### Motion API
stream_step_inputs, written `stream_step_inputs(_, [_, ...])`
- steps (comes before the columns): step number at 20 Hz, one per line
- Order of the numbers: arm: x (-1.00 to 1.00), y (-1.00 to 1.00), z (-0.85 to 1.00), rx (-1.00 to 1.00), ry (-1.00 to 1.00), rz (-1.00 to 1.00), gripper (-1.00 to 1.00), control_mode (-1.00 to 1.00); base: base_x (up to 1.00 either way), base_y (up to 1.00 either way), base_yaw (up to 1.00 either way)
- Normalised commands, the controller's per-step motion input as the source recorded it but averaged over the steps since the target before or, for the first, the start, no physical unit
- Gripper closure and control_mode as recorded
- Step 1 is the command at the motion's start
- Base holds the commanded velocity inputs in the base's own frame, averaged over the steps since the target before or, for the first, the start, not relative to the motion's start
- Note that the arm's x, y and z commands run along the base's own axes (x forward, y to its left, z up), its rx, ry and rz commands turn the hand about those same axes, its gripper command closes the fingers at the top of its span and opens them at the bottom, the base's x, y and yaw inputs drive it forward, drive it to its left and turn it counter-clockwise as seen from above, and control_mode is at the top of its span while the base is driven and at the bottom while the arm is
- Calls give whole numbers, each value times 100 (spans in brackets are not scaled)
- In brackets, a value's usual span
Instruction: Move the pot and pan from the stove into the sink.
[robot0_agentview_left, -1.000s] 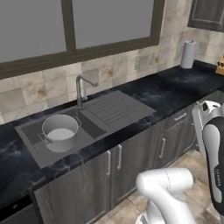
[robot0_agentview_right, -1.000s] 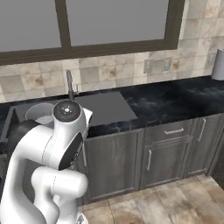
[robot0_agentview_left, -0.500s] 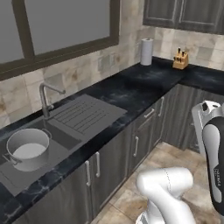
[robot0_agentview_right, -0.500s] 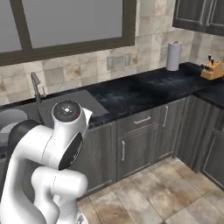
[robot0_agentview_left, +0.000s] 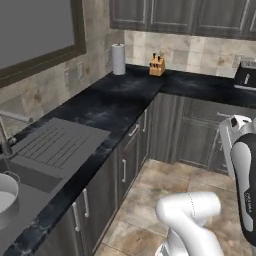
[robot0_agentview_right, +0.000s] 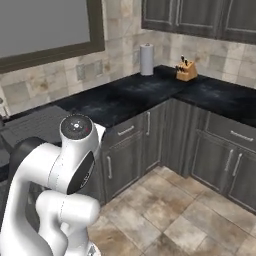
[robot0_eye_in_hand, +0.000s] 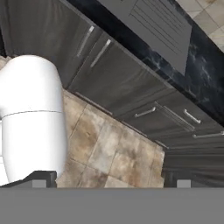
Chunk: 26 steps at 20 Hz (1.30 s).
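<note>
The tool hangs released and empty, fingertips spread wide over the floor; ahead lie cabinet drawers, beyond them the sink drainboard.

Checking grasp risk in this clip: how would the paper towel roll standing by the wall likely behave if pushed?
The paper towel roll stands upright, tall and narrow, so a push near its top would probably tip it. On its side, its round body would likely roll along the black counter. It looks soft and light, so probably squashy.
</note>
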Motion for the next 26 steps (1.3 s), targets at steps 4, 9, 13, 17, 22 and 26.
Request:
stream_step_inputs(4, [0,0,0,0,0,0,-100,100,3,-27,-46])
stream_step_inputs(9, [0,0,0,0,0,0,-100,100,6,-32,-45])
stream_step_inputs(13, [0,0,0,0,0,0,-100,100,4,-35,-44])
stream_step_inputs(17, [0,0,0,0,0,0,-100,100,3,-39,-43])
stream_step_inputs(22, [0,0,0,0,0,0,-100,100,3,-41,-41])
stream_step_inputs(26, [0,0,0,0,0,0,-100,100,-7,-24,-17])
